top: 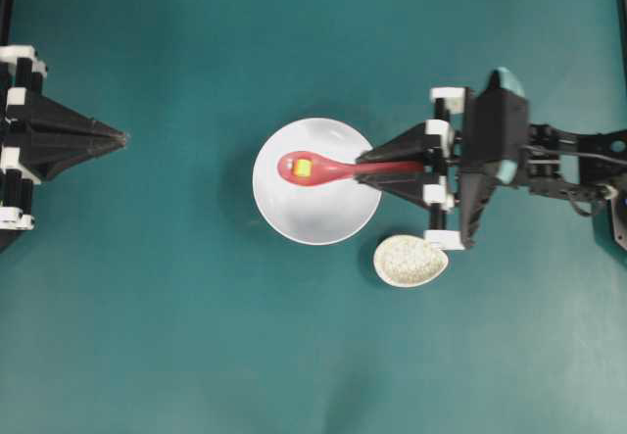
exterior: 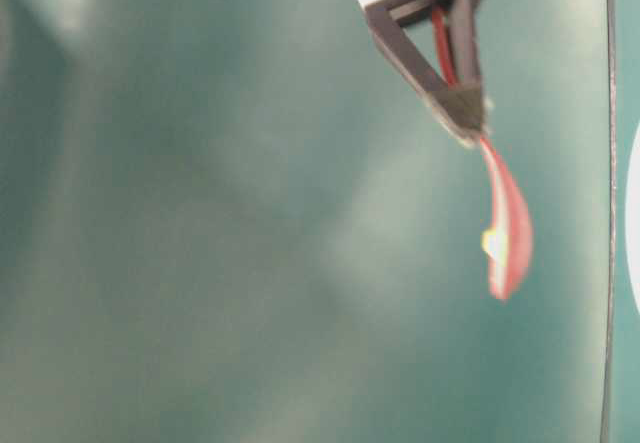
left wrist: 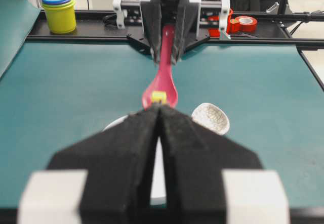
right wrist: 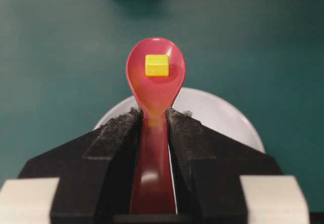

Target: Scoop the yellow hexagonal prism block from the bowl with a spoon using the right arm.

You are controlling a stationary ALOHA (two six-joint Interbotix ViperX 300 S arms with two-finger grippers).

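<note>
Right wrist view shows the right gripper (right wrist: 153,120) with jaws clamped on the glossy, probably slippery spoon (right wrist: 154,82) by its stiff handle, the light yellow block (right wrist: 157,65) sitting loose in its scoop above the bowl (right wrist: 217,114), likely to slide if tilted.

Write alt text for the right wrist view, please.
A red spoon held by the right end effector carries a small yellow block in its scoop, raised above a white bowl on a teal table.
</note>
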